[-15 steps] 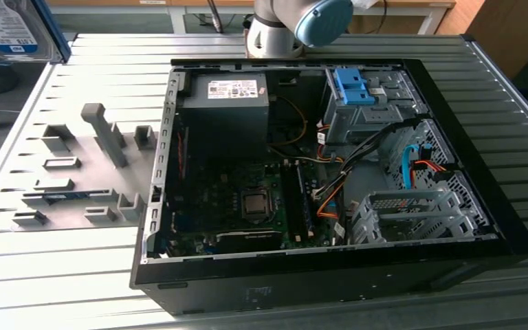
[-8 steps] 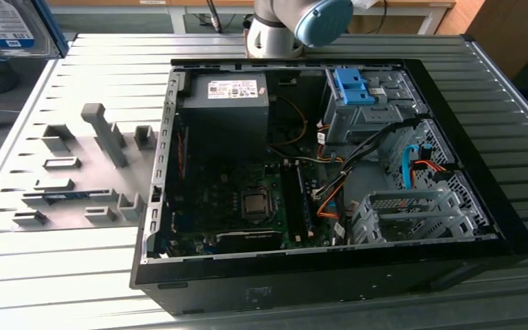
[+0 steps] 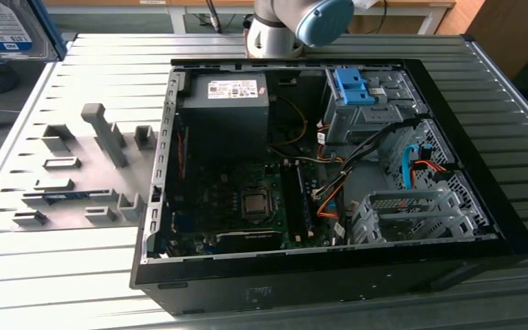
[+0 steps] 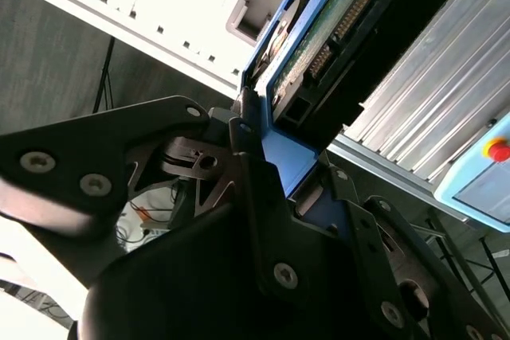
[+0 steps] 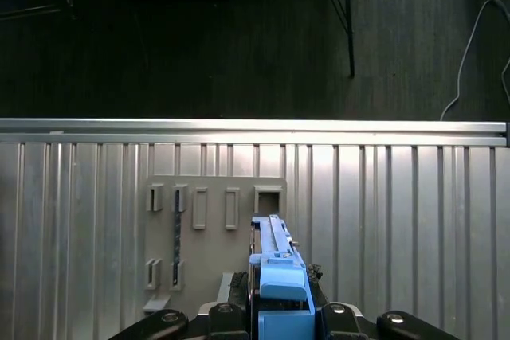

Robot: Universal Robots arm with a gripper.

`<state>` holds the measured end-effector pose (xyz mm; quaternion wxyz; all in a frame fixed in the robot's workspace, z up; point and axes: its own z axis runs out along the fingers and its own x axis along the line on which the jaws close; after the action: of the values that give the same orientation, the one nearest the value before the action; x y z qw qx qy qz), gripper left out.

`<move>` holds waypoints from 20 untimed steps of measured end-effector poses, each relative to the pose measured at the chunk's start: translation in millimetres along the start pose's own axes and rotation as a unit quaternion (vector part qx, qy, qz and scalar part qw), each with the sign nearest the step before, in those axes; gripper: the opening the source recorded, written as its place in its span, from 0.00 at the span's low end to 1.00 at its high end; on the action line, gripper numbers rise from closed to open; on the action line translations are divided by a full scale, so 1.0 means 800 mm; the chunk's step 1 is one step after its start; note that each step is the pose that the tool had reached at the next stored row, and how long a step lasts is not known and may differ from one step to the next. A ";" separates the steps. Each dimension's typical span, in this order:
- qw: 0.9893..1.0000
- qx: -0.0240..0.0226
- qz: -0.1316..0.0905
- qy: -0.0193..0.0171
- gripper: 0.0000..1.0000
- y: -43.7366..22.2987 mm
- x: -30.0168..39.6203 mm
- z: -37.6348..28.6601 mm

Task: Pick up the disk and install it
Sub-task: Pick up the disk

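Disk [image 5: 275, 256] clamped edge-on in tool [image 5: 279, 316], over slatted metal table [image 5: 398, 220]

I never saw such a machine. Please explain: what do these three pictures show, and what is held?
This is one robot arm. The exterior view, from a camera off the arm, shows a ribbed metal table, an open computer case and a grey slotted plate. Both wrist views come from cameras riding on the arm. In the second wrist view its hand, the grasping part, is shut on the disk, a drive with blue rails. The first wrist view looks past the disk at the plate.
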<state>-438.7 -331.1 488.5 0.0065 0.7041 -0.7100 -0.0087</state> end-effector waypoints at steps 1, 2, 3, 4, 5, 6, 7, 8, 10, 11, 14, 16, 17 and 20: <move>1.000 0.000 0.000 0.000 0.37 0.0000 0.0017 0.0000; 1.000 0.000 0.000 0.000 0.37 0.0000 0.0035 -0.0001; 1.000 0.000 0.000 0.000 0.37 -0.0001 0.0052 0.0000; 1.000 0.000 0.000 0.000 0.37 -0.0001 0.0067 0.0000; 1.000 0.000 0.000 0.000 0.37 -0.0001 0.0085 -0.0001; 1.000 0.000 0.000 0.000 0.37 -0.0001 0.0102 -0.0001; 1.000 0.000 0.000 0.000 0.37 -0.0002 0.0122 -0.0001; 1.000 0.000 0.000 0.000 0.37 -0.0002 0.0142 -0.0001; 1.000 0.000 0.000 0.000 0.37 -0.0002 0.0187 -0.0001; 1.000 0.000 0.000 0.000 0.37 -0.0002 0.0205 -0.0001; 1.000 0.000 0.000 0.000 0.37 -0.0002 0.0252 -0.0001; 1.000 0.000 0.000 0.000 0.37 -0.0003 0.0255 -0.0001; 1.000 0.000 0.000 0.000 0.37 -0.0003 0.0255 -0.0001; 1.000 0.000 0.000 0.000 0.37 -0.0003 0.0259 -0.0001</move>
<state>-438.7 -351.8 488.5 0.0065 0.7041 -0.7100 -0.0087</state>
